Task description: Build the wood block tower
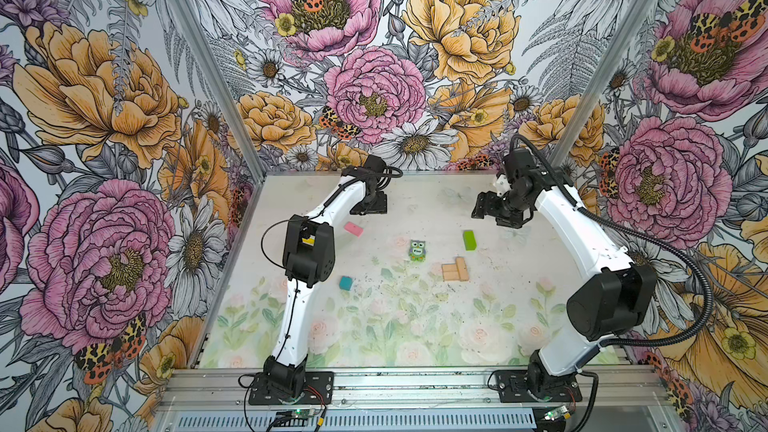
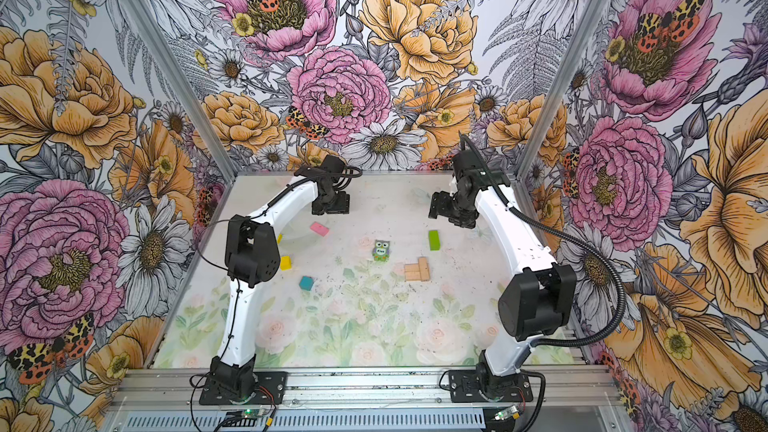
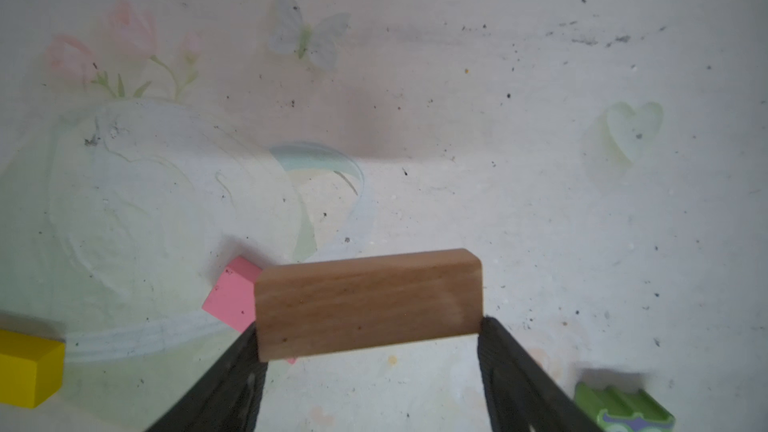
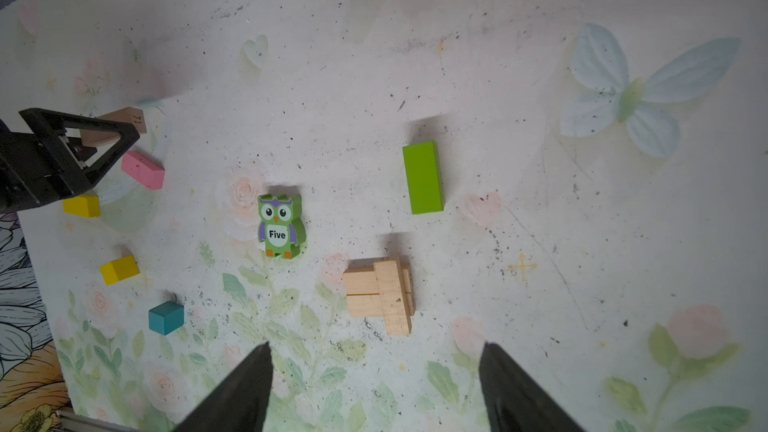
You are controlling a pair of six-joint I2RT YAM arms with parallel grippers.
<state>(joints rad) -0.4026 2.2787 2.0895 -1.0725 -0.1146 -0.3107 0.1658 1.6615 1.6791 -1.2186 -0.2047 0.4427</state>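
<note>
My left gripper [image 3: 369,326] is shut on a plain tan wood bar [image 3: 368,301], held by its ends above the mat at the far left; in a top view that gripper [image 1: 368,203] points down near the pink bar [image 1: 353,228]. The wood block tower [image 1: 455,270] is two tan bars side by side with a third laid across them [image 4: 380,292]. My right gripper [image 4: 376,347] hangs open and empty above the mat, apart from the tower. On the mat lie the owl piece [image 4: 280,226], lime-green bar [image 4: 423,177], teal cube [image 4: 166,317] and two yellow cubes [image 4: 119,270].
The flowered mat [image 1: 415,326] is walled by floral panels on three sides, with a metal rail [image 1: 415,384] and both arm bases along the front. The left arm's elbow [image 1: 308,249] stands high over the left blocks. The second yellow cube [image 4: 82,205] lies beside the left gripper.
</note>
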